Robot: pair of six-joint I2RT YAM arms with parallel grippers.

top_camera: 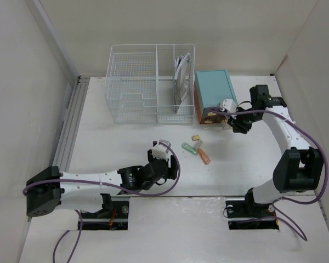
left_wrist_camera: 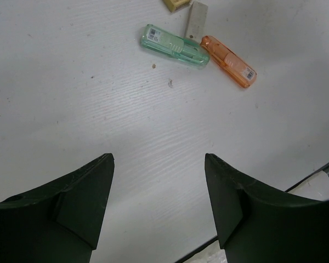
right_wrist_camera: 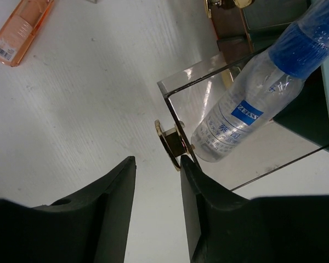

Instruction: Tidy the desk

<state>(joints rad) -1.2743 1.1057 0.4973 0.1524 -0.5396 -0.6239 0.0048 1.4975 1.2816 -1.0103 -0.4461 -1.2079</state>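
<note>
**Step in hand: take the drawer knob.** The right gripper is at the front of the teal drawer box. Its fingers stand apart, with the round gold knob of the pulled-out clear drawer between them. The knob lies against the one finger; a gap remains at the other. It is judged that the drawer is to be moved by this knob.

1. Centre the knob in the gap before closing, so that both pads meet it together.
2. Grip the stem behind the disc, not its thin rim, which may slip.
3. Move the drawer straight along its travel; a sideways load may jam it or shift the box.

The left gripper hovers over the desk, fingers apart and holding nothing.

**Containers.**
- Clear drawer: one clear bottle with blue labels, lying slantwise, its base near the knob wall.
- Wire basket, beside the box at the back of the desk: papers stand in the right compartment; nothing shows in the left.

The desk spans the whole work area. A green case and an orange case lie loose on it, between the arms.
</note>
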